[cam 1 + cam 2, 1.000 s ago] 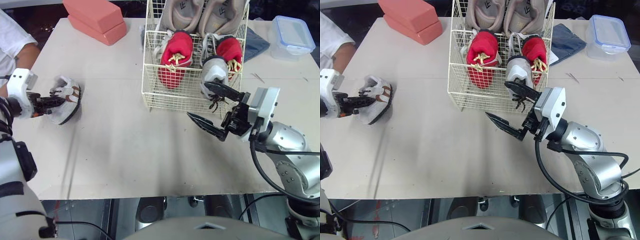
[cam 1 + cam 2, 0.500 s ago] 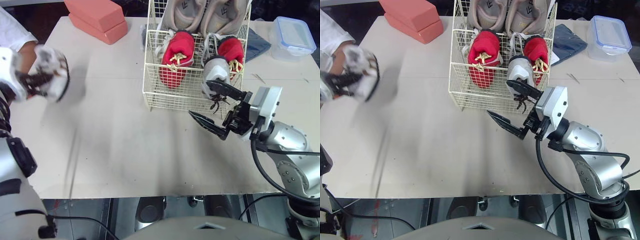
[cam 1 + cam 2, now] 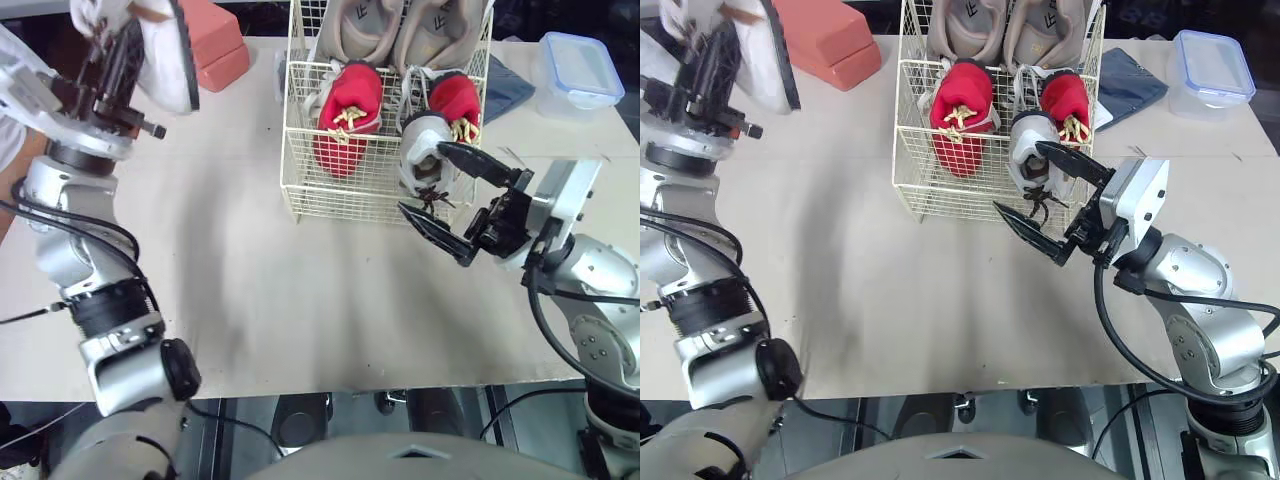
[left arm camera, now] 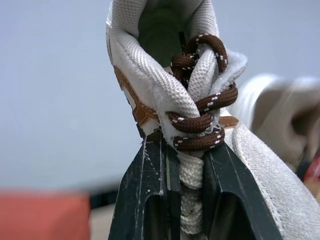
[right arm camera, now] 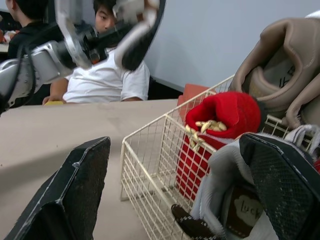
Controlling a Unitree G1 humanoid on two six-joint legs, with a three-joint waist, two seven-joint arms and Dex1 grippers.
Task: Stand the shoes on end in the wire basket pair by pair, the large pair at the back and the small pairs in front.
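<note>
The wire basket (image 3: 286, 186) stands at the table's far middle. A large beige pair (image 3: 372, 22) stands at its back, with a red pair (image 3: 350, 112) in front of it. A small white shoe with brown laces (image 3: 418, 152) stands on end at the basket's front right. My right gripper (image 3: 422, 180) is open just beside that shoe, one finger above it and one below, outside the wire. My left gripper (image 4: 185, 146) is shut on the tongue and laces of the matching white shoe (image 3: 165, 52), held high over the table's far left.
Two pink blocks (image 3: 218, 42) lie at the far left, behind the raised shoe. A dark cloth (image 3: 512, 86) and a lidded plastic box (image 3: 576, 70) sit right of the basket. A person in a white shirt (image 5: 107, 80) sits past the table's left side.
My left arm has lifted the white shoe off the table and swung it up toward the far left. The right gripper has edged up closer to the basket's front right corner.
</note>
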